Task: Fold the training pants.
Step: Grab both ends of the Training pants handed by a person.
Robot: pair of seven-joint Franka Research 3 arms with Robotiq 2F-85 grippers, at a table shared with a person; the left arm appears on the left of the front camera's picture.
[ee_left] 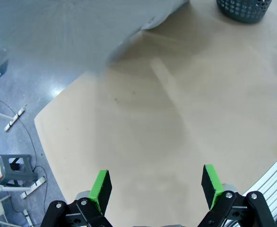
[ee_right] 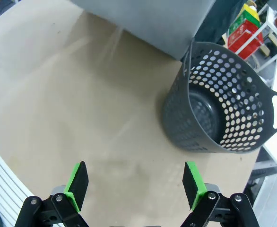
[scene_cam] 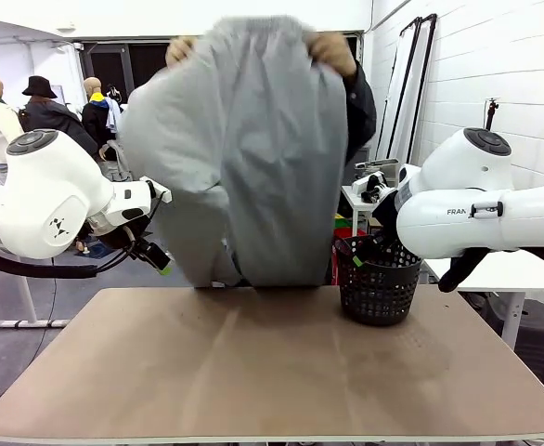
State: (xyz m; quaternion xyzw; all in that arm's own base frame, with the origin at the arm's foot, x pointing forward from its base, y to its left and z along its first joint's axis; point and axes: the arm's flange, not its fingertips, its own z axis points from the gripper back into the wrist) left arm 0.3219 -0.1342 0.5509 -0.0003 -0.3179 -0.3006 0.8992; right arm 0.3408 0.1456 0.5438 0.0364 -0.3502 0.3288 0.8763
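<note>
A person at the far side holds the light grey training pants (scene_cam: 253,158) up by the gathered waistband with both hands (scene_cam: 332,51). The legs hang down to the table's far edge. The pants' lower end shows at the top of the left wrist view (ee_left: 82,33) and of the right wrist view (ee_right: 148,19). My left gripper (ee_left: 156,187) hovers open over bare tabletop, left of the pants and apart from them. My right gripper (ee_right: 134,184) is open too, above the table beside the basket. Nothing sits between either pair of green pads.
A black mesh basket (scene_cam: 377,283) stands on the brown table (scene_cam: 272,372) at the back right, just right of the hanging pants; it looks empty in the right wrist view (ee_right: 223,113). Beyond the table's left edge are grey floor, cables and a stool (ee_left: 11,170).
</note>
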